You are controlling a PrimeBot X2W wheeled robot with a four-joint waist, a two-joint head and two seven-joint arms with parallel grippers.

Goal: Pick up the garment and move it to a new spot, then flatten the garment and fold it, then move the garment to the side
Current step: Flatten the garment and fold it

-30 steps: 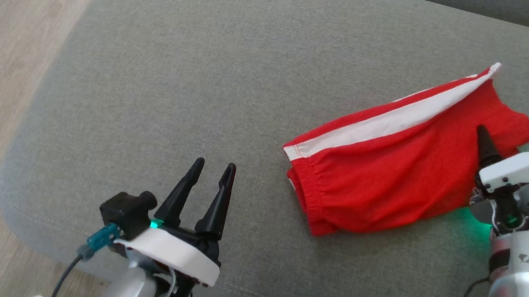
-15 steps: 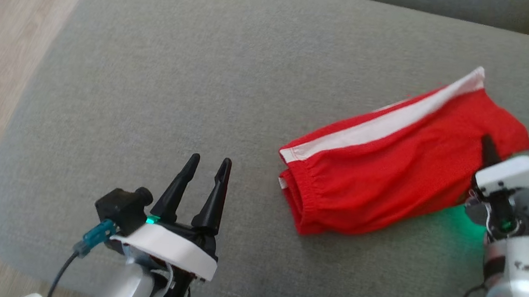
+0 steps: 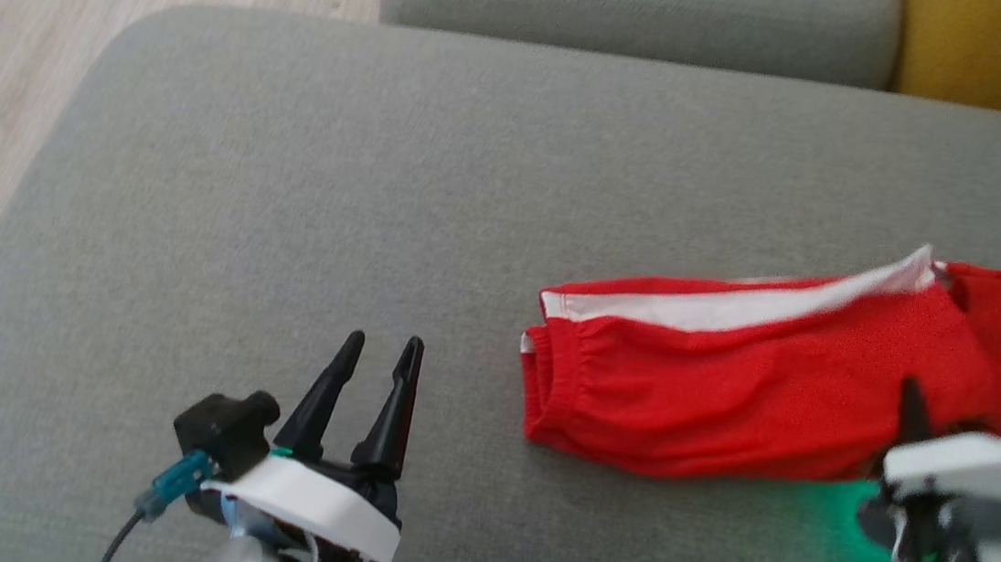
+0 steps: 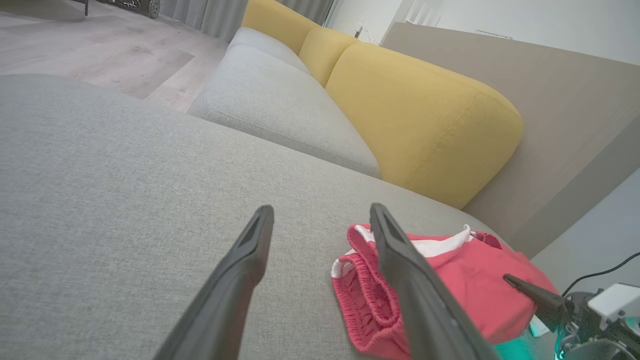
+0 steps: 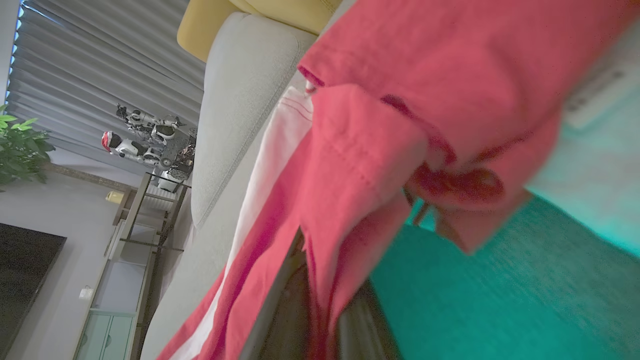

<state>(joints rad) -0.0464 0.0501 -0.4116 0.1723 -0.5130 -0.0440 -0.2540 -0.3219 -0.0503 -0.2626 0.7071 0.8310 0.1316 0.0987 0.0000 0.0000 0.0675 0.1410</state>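
Observation:
The garment point(image 3: 728, 395), red shorts with a white side stripe, lies stretched across the right half of the grey sofa cushion point(image 3: 309, 171), waistband end pointing left. My right gripper point(image 3: 912, 399) is shut on its right end. In the right wrist view the red cloth point(image 5: 370, 150) drapes over and between the dark fingers point(image 5: 290, 310). My left gripper point(image 3: 384, 341) hovers open near the cushion's front edge, left of the waistband and apart from it. In the left wrist view the garment point(image 4: 475, 285) shows past the left gripper point(image 4: 322, 209), with nothing between its fingers.
Wooden floor point(image 3: 20, 24) lies beyond the cushion's rounded left edge. A second grey seat cushion point(image 3: 637, 10) sits behind, with a yellow backrest point(image 4: 420, 115) at the far right. Bare grey fabric spreads left of the garment.
The head camera has tilted, shifting the whole picture down. My right gripper has shut on the garment's right end, and more red cloth now shows at the right. The left gripper stays open.

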